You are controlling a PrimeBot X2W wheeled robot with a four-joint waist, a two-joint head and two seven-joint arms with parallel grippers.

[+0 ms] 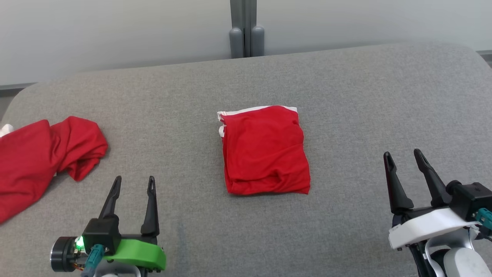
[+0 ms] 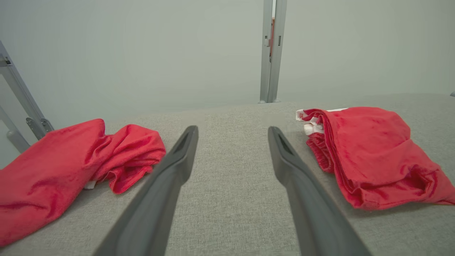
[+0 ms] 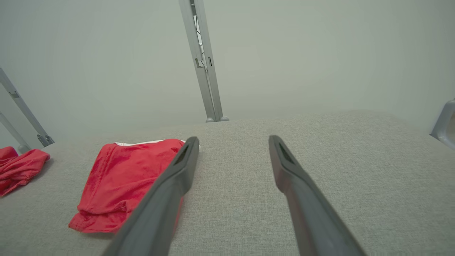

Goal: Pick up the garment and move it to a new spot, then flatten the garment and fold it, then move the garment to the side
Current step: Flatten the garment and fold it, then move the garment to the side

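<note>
A red garment (image 1: 264, 150) with white trim lies folded into a rough square at the middle of the grey padded table (image 1: 346, 96). It also appears at the right of the left wrist view as the folded garment (image 2: 369, 156) and at the left of the right wrist view as the folded garment (image 3: 121, 177). My left gripper (image 1: 134, 182) stands open at the lower left, empty, apart from the cloth. My right gripper (image 1: 403, 157) stands open at the lower right, empty, well to the right of the garment.
A second red garment (image 1: 42, 157), crumpled, lies at the table's left edge, seen too in the left wrist view (image 2: 71, 167) and far left in the right wrist view (image 3: 17, 167). A grey post (image 1: 246, 29) rises behind the table's far edge.
</note>
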